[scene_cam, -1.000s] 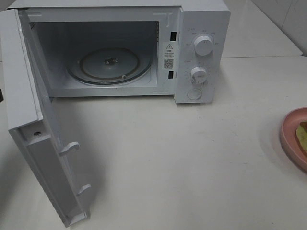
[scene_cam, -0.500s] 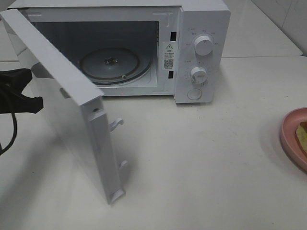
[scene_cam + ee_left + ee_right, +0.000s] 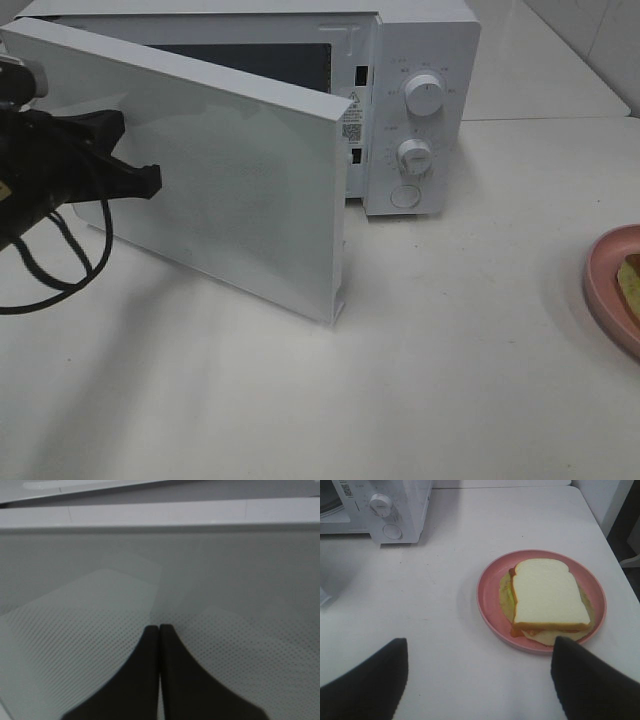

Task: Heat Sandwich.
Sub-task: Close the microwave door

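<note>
On the bench (image 3: 450,350), the microwave (image 3: 420,100) door (image 3: 230,190) stands half-swung toward closed with the left end effector (image 3: 150,180), fingers pressed together, against its outer face, while the sandwich (image 3: 547,600) sits outside on the pink plate (image 3: 490,587). If the door latches now, the sandwich is shut out unheated. Right end effector (image 3: 477,680) hangs with fingers wide apart and empty near the plate.

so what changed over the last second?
The microwave door swung from wide open to nearly closed, pushed by the shut left gripper, which came in from the left. Nothing was grasped or released. The sandwich stayed on its pink plate; the microwave didn't move.
</note>
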